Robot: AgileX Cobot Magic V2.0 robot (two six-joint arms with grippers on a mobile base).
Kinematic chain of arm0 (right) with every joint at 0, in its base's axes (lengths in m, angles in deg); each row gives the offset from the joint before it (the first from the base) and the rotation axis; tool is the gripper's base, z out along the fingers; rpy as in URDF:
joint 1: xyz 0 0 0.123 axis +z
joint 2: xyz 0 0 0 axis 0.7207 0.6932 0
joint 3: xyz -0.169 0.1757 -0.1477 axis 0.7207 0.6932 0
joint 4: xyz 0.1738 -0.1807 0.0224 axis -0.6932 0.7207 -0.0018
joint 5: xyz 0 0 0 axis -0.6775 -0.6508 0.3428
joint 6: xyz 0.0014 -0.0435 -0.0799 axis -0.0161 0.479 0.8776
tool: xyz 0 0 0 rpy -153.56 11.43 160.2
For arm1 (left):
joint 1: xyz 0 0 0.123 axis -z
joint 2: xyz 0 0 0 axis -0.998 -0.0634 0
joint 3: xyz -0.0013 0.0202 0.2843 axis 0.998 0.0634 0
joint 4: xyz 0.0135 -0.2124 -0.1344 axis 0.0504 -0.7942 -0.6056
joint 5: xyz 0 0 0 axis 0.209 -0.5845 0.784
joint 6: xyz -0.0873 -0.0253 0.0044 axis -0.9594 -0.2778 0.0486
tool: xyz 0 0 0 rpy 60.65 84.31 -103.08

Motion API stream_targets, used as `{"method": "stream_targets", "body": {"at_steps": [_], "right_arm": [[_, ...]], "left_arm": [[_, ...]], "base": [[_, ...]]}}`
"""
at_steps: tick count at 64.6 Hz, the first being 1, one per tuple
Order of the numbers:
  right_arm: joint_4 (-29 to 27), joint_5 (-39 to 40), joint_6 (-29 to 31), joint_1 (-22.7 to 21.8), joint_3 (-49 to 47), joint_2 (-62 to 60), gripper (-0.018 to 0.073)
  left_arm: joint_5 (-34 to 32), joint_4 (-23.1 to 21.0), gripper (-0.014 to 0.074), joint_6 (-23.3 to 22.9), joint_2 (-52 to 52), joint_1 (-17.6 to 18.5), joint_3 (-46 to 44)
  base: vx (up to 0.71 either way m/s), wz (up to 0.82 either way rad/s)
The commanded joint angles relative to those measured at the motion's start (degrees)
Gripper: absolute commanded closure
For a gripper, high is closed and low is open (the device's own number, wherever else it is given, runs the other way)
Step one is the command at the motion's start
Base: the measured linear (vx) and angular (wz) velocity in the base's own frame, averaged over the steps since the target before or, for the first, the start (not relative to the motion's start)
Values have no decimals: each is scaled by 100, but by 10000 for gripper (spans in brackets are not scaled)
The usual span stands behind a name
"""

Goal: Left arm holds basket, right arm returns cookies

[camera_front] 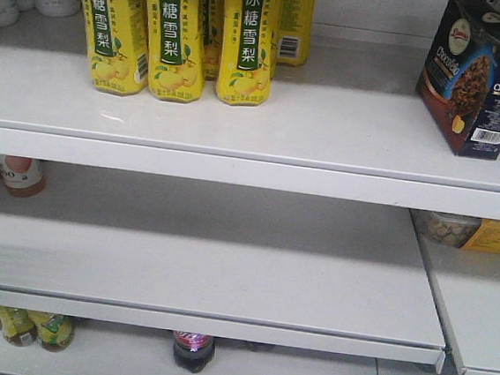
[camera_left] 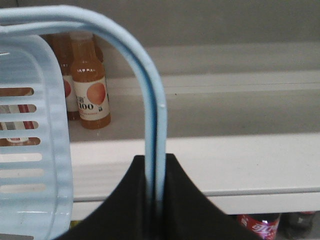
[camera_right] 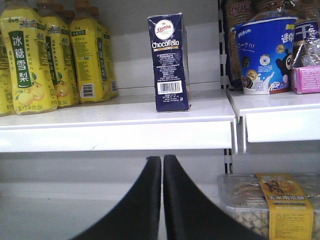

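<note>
Looks basically done: cookies (camera_right: 170,62) stand upright on the shelf (camera_right: 115,112), right of the yellow bottles (camera_right: 55,60). Right gripper (camera_right: 162,200) is below, closed and empty. Left gripper (camera_left: 155,200) is clamped on the basket (camera_left: 150,100) handle.

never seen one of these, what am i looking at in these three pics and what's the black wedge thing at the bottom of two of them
This is a two-armed robot in front of white shop shelves. One picture comes from a camera facing the shelves. The other two come from cameras on the robot's wrists, so the black wedges are each arm's own tool seen from behind.

The left tool is shut on the thin handle of a light blue basket, holding it up.

The right tool is shut and holds nothing. Straight ahead of it, a dark navy cookie box stands upright on the shelf, apart from the tool.

Yellow drink bottles stand to the box's left, and a blue tub stands on the next shelf to its right.
</note>
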State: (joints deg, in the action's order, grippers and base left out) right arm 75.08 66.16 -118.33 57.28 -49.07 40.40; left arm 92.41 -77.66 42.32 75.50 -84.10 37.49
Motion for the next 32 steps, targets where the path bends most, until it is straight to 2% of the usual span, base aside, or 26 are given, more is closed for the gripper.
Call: {"method": "stream_targets", "body": {"at_steps": [1, 21, 32], "right_arm": [[99, -71, 2, -34, -163, 68, 567], [99, -71, 2, -34, -163, 68, 567], [99, -71, 2, -34, -163, 68, 567]], "left_arm": [[-489, 58, 603, 330, 231, -9, -134], [-302, -1, 603, 350, 414, -3, -134], [-302, -518, 603, 634, 420, -3, -134]], "base": [[0, 0], [0, 0], [0, 0]]}}
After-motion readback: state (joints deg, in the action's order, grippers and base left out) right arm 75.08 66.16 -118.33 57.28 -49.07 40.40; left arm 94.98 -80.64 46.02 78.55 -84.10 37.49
